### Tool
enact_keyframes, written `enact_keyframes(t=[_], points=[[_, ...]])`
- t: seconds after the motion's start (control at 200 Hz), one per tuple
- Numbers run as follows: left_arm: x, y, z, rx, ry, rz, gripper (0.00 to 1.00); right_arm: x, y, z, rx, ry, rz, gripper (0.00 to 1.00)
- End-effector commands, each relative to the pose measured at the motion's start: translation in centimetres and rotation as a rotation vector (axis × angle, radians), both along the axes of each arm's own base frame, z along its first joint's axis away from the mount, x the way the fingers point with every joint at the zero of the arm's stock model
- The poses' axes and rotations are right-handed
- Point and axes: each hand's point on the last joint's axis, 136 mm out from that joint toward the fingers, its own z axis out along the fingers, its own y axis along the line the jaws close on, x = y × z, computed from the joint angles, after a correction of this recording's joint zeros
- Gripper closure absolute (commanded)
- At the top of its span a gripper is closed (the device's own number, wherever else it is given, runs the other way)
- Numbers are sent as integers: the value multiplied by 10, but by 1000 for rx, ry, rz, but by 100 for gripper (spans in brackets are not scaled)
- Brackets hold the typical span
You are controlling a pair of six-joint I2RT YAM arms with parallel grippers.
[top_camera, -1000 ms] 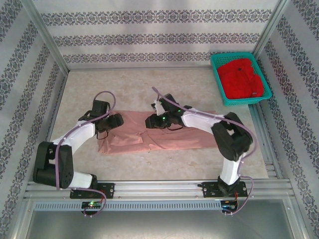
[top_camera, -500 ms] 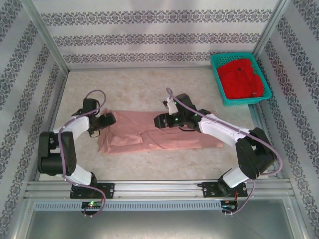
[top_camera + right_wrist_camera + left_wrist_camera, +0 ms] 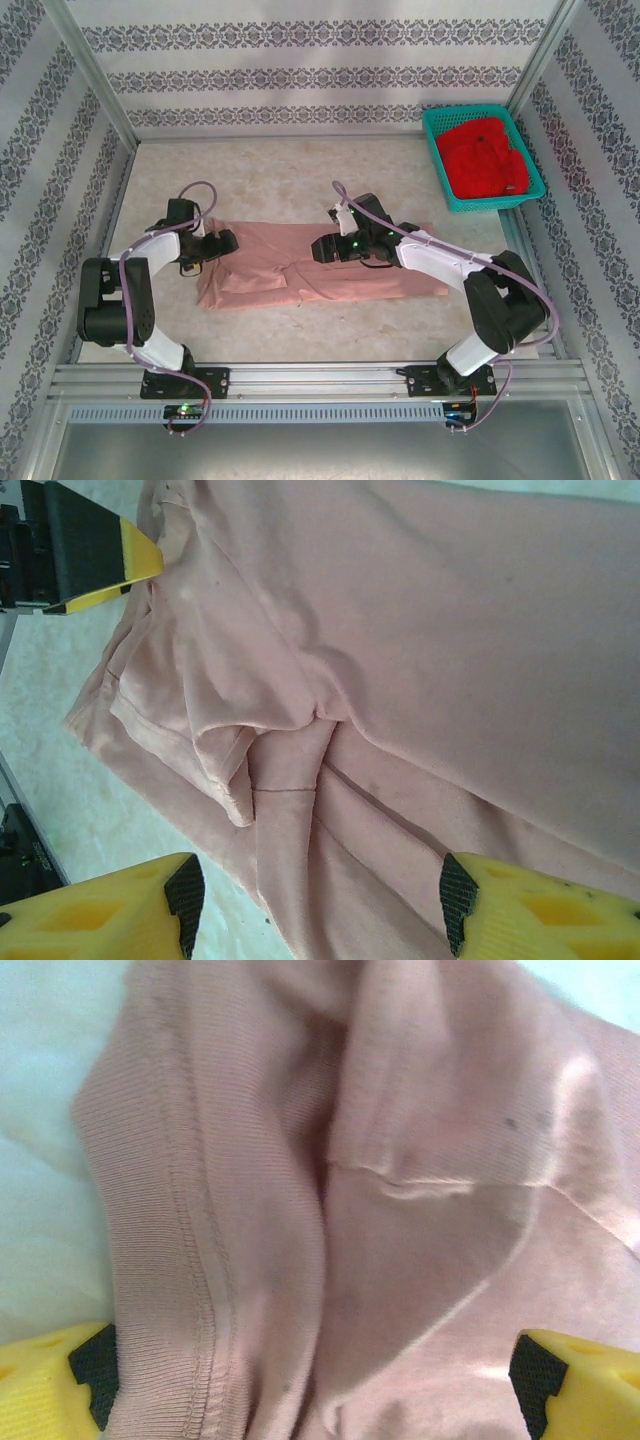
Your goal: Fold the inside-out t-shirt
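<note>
The salmon-pink t-shirt [image 3: 330,268] lies folded into a long flat band across the middle of the table. My left gripper [image 3: 222,241] hovers at its left end, open, its yellow fingers [image 3: 50,1380] wide apart over the ribbed hem [image 3: 190,1260]. Over the shirt's middle, my right gripper [image 3: 322,248] stands open too. Between its fingers [image 3: 530,915] lies a bunched sleeve fold [image 3: 285,780]. Nothing is pinched by either gripper. The left gripper's finger [image 3: 95,550] shows at the top left of the right wrist view.
A teal basket [image 3: 437,165] at the back right holds a bright red garment [image 3: 485,160]. Patterned walls and metal posts ring the beige tabletop [image 3: 300,170]. A metal rail [image 3: 320,380] runs along the near edge.
My left arm has moved down, with its gripper now at the shirt's left end. My right gripper has slid right along the shirt and its elbow has swung out.
</note>
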Motion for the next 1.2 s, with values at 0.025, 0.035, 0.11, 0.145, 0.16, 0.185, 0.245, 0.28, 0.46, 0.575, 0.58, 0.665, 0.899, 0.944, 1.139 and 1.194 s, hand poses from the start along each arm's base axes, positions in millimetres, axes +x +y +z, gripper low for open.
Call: enact_keyframes(t=[0.025,0.035,0.11,0.145,0.16,0.185,0.245,0.28,0.46,0.575,0.58,0.665,0.899,0.944,1.139,1.194], points=[[-17,-52,-1,-161,9,-159,5,2,4,-4,34,35,-3,35],[-17,-53,0,-163,7,-163,5,2,4,-4,35,37,-4,35],[-19,-62,2,-172,-7,-198,11,3,6,-5,39,49,-8,35],[-19,-67,2,-173,-13,-216,13,3,6,-6,41,52,-8,35],[-19,-68,2,-173,-17,-222,14,4,7,-6,42,53,-10,35],[-19,-71,2,-173,-19,-233,16,4,7,-6,43,55,-10,35],[-20,-79,0,-178,-18,-262,21,4,8,-7,43,60,-9,36],[-20,-85,-1,-183,-21,-280,24,4,8,-7,42,62,-8,36],[-17,-107,-2,-174,-47,-352,36,5,9,-7,45,67,-7,36],[-13,-107,-6,-157,-50,-348,48,4,8,-8,41,69,-9,37],[-13,-108,-6,-157,-51,-349,48,4,8,-8,41,69,-10,37],[-10,-106,-5,-148,-59,-342,59,4,7,-10,36,73,-10,37],[-3,-83,4,-39,-91,-287,76,2,5,-12,20,76,-13,37],[-4,-78,3,-24,-80,-278,82,3,4,-11,19,74,-14,37],[-5,-42,6,119,-23,-200,99,5,-8,-13,-22,72,-35,38],[-5,-28,12,190,-10,-170,100,8,-19,-14,-35,79,-60,38]])
